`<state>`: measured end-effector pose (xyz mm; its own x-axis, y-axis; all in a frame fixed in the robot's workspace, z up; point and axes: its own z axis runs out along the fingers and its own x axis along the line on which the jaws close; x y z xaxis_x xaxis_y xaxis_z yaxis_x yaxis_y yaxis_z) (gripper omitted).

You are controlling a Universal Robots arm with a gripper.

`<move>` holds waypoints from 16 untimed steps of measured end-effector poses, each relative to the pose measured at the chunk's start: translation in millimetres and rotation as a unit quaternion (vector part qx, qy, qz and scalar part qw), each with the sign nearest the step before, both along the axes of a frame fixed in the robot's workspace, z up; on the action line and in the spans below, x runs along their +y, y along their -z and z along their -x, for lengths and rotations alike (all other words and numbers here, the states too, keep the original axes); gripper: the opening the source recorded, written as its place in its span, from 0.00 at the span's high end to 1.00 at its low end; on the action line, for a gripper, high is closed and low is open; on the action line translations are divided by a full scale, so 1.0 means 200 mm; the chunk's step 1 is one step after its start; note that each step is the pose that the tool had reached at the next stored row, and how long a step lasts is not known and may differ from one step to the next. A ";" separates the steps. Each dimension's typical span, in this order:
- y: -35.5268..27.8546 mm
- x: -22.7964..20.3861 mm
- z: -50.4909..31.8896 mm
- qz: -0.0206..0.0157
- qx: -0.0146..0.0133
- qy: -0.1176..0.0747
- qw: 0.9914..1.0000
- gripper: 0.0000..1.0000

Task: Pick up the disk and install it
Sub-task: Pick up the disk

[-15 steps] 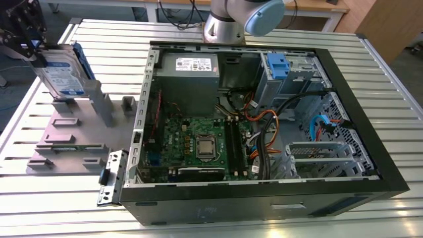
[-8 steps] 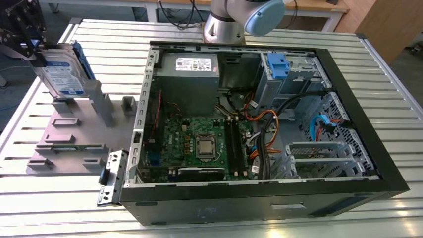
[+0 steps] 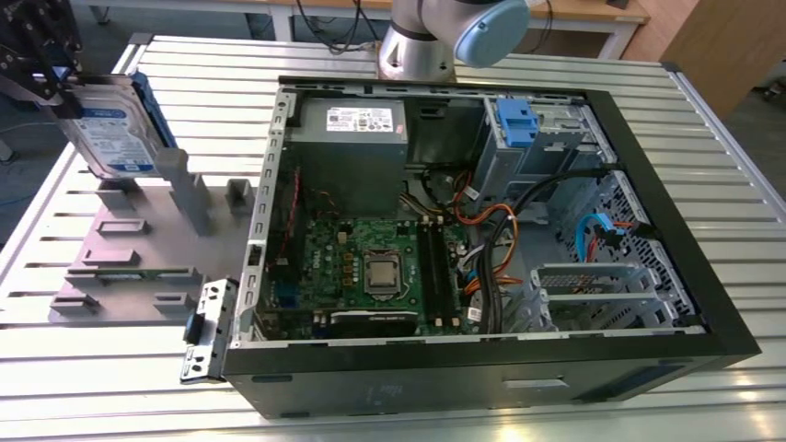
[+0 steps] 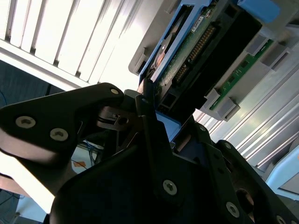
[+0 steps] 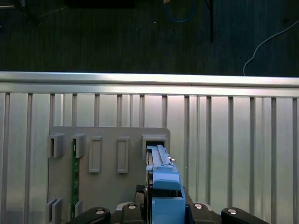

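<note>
Silver with a blue carrier frame, the disk [image 3: 113, 129] hangs over the far left end of the grey fixture plate [image 3: 135, 249] in the exterior view, outside the open computer case [image 3: 724, 322]. Its long axis runs steeply up and down, the upper end leaning toward that view's left and the lower end pointing at the plate's upright holders. The gripper [image 3: 52, 87] is clamped on the upper end. The white-and-blue label faces the exterior camera, its print too small to read. A white sticker [image 3: 360, 118] sits on the power supply.
</note>
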<state>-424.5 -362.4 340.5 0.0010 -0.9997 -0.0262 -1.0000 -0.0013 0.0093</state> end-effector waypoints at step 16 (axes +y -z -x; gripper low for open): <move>-0.118 0.000 0.000 0.000 0.000 0.000 1.000 0.63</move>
<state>-424.5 -362.5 364.1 0.0010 -0.9997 -0.0261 -1.0000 -0.0013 0.0094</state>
